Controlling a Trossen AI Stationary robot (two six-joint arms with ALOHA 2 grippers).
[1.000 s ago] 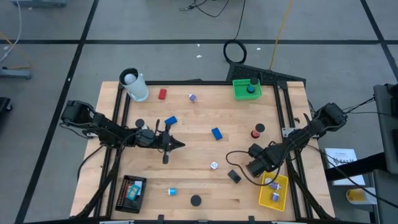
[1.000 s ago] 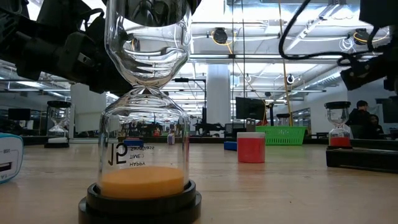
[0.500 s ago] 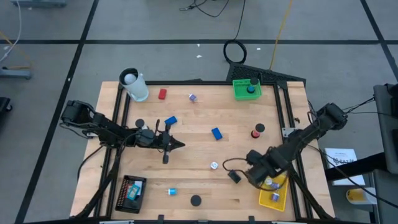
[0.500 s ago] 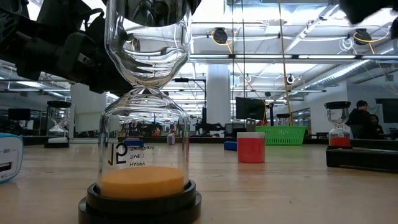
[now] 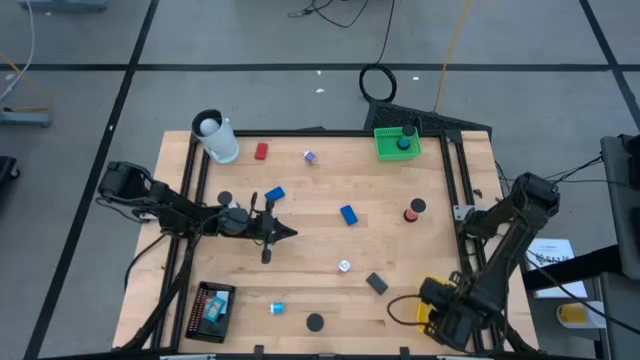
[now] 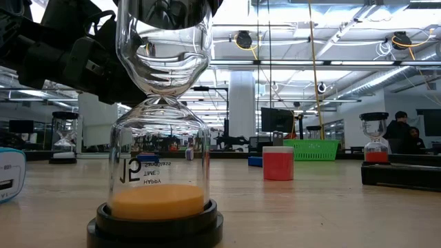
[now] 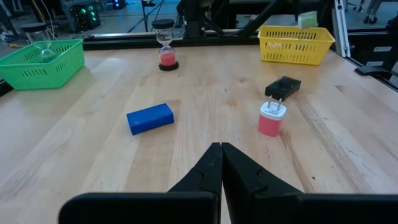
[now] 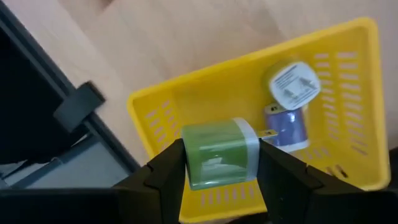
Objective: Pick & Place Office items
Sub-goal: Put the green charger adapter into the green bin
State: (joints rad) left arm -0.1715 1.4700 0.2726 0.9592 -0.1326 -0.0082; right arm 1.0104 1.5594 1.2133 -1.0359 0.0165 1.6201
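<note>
Right claw [image 8: 221,163] is over the yellow mesh basket [image 8: 186,99] at the tabletop's front right corner, its fingers clamped on a green and white plug-in charger block [image 8: 219,160]. In the wrist view that block hangs above the basket's open top, and 2 more pieces lie inside: a purple charger block [image 8: 287,127] with a white charger block [image 8: 293,84] touching it. From above, the right arm folds down over the basket [image 5: 427,298], hiding most of it.

Left claw [image 7: 220,163] sits low over the light wooden tabletop [image 5: 320,210] on the left-centre, fingers pressed together with nothing between them. Ahead of it lie a blue rectangular block [image 7: 150,117], a pink and white charger block [image 7: 271,117] and a black block [image 7: 283,86], all apart from each other.

More pieces are scattered: a red block [image 5: 261,151] near the white cup [image 5: 215,136], an hourglass at the front edge, and a green mesh basket [image 5: 397,143] at the back.
</note>
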